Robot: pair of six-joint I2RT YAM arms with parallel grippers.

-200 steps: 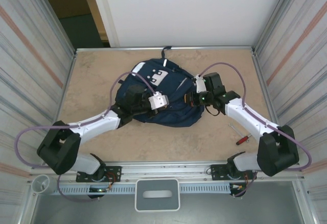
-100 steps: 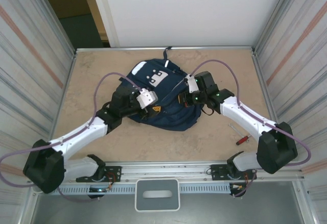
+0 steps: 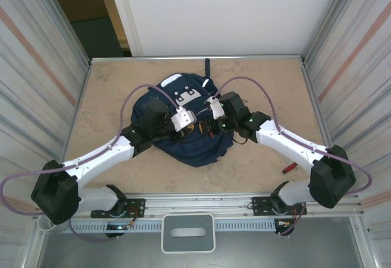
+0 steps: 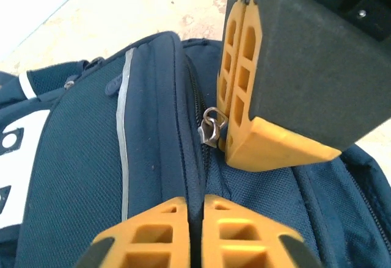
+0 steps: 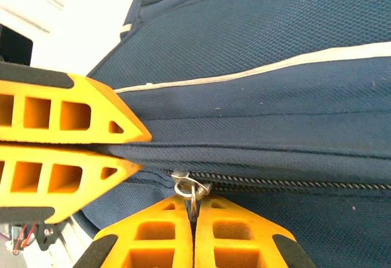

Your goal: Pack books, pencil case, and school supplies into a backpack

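Backpack [image 3: 197, 150], navy and lying flat, sits at the middle of the tabletop [image 3: 116, 91] with its top handle [image 3: 206, 68] pointing to 12 o'clock in the overhead view, as both arms converge on one seam. The right gripper [image 5: 194, 212] is clamped tight on the small metal zipper pull [image 5: 192, 190], the ring nipped between its fingertips. The left gripper [image 4: 194, 206], fingers pressed together, appears to pinch a fold of the bag's fabric on the same seam, just beside the pull. From the right wrist camera the closed teeth run from the pull toward 3 o'clock, parallel to the pale reflective stripe [image 5: 305, 60]. The left gripper sits opposite, at 9 to 10 o'clock. That line looks decisive: the right arm, with the pull in hand, is the one placed to drag it along the zip's long axis, while the left anchors the cloth against the tug. Which way the slider must travel cannot be told.
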